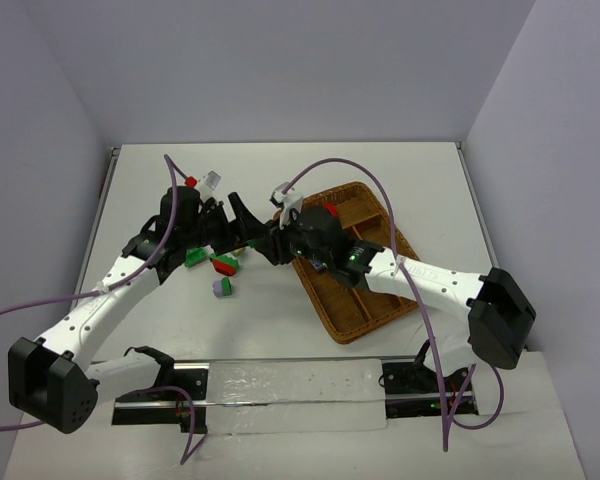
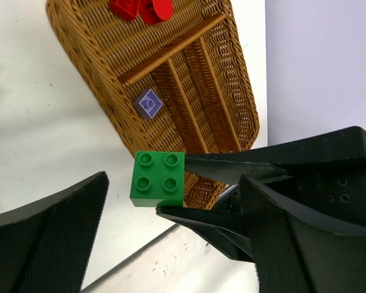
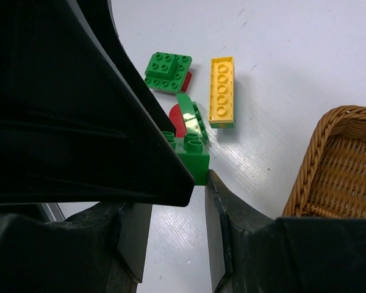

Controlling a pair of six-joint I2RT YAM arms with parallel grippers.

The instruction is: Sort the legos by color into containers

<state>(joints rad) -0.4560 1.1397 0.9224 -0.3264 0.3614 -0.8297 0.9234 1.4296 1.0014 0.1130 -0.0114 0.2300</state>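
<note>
My right gripper [image 1: 271, 241] [image 3: 192, 178] is shut on a green four-stud brick [image 2: 158, 178] [image 3: 194, 160] and holds it above the table, left of the wicker tray [image 1: 332, 322] [image 2: 189, 73] [image 3: 335, 159]. My left gripper [image 1: 248, 218] [image 2: 171, 192] is open, with its wide jaws on either side of that brick and not touching it. The tray holds red pieces [image 2: 140, 7] in the crosswise section and a pale purple brick [image 2: 148, 104] in a long slot. Loose on the table are a green clump [image 3: 168, 70], a yellow brick [image 3: 221, 91] and a green and red piece [image 3: 186, 116].
More loose bricks lie left of the tray: a green one [image 1: 195, 258], a red and green clump [image 1: 223, 264] and a purple and green pair [image 1: 222, 288]. A clear strip [image 1: 290, 385] runs along the near edge. Purple cables arc over both arms.
</note>
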